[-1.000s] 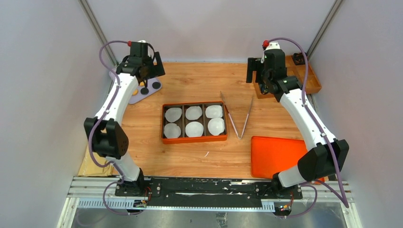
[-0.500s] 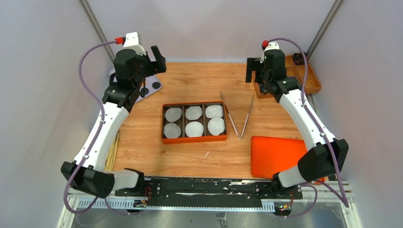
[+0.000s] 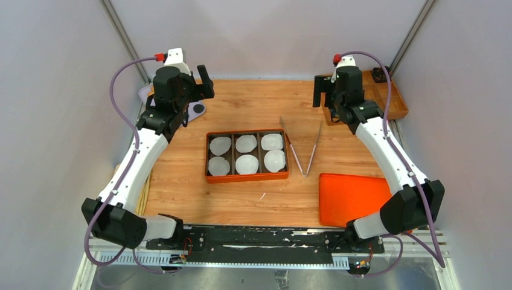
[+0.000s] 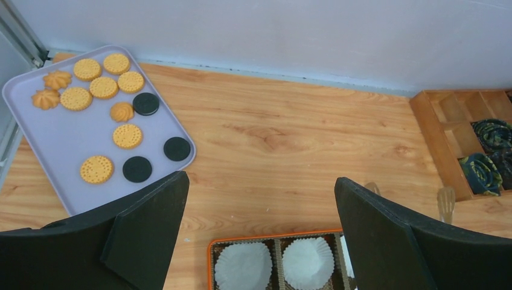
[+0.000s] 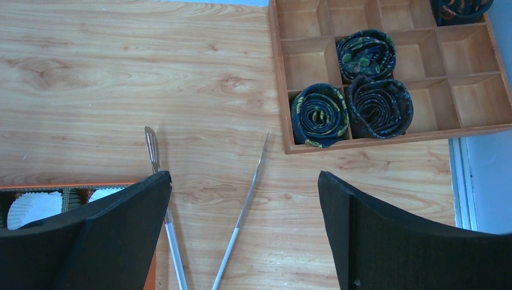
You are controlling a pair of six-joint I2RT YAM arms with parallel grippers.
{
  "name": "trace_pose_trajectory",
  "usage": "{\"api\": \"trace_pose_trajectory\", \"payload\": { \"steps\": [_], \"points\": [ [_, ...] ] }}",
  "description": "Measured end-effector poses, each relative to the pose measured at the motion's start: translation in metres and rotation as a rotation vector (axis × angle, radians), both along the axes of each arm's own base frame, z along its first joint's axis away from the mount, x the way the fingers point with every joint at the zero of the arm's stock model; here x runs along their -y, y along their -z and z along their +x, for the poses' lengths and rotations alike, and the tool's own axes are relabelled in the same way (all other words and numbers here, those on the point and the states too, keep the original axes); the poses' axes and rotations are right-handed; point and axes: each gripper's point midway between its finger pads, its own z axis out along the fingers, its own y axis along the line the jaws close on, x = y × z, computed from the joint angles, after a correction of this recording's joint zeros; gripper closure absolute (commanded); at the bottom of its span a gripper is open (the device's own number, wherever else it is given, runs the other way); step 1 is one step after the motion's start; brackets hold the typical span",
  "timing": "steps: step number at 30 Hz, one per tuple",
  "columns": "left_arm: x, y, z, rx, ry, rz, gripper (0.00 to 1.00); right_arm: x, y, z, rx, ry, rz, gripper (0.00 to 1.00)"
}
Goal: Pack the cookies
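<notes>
The left arm has unfolded, raising and turning its gripper (image 4: 259, 181). The right gripper (image 5: 243, 175) barely shifts. Both are wide open and empty. The cookies (image 4: 104, 87) lie on the tray. Likely best: the right takes the tongs (image 5: 241, 211) mid-length, squarely, then lifts cookies singly.

text: none readable | labels: none | numbers: none
</notes>
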Motion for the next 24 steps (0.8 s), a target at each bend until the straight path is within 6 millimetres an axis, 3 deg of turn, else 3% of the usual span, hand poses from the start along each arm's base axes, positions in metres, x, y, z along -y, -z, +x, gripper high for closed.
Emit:
{"api": "trace_pose_trajectory", "payload": {
  "steps": [10, 19, 21, 24],
  "points": [
    [-0.002, -0.009, -0.008, 0.020, -0.001, -0.006, 0.00, 0.003, -0.019, -0.009, 0.052, 0.001, 0.011, 0.02],
    [-0.018, -0.024, -0.023, 0.056, -0.064, -0.001, 0.00, -0.003, -0.022, -0.013, 0.059, -0.024, 0.023, 0.01],
    [-0.027, -0.018, -0.021, 0.024, -0.115, 0.023, 0.00, -0.010, -0.021, -0.014, 0.055, -0.046, 0.028, 0.01],
    [-0.036, -0.009, -0.003, -0.051, -0.183, 0.067, 0.00, -0.023, -0.019, -0.013, 0.049, -0.083, 0.034, 0.01]
  ]
}}
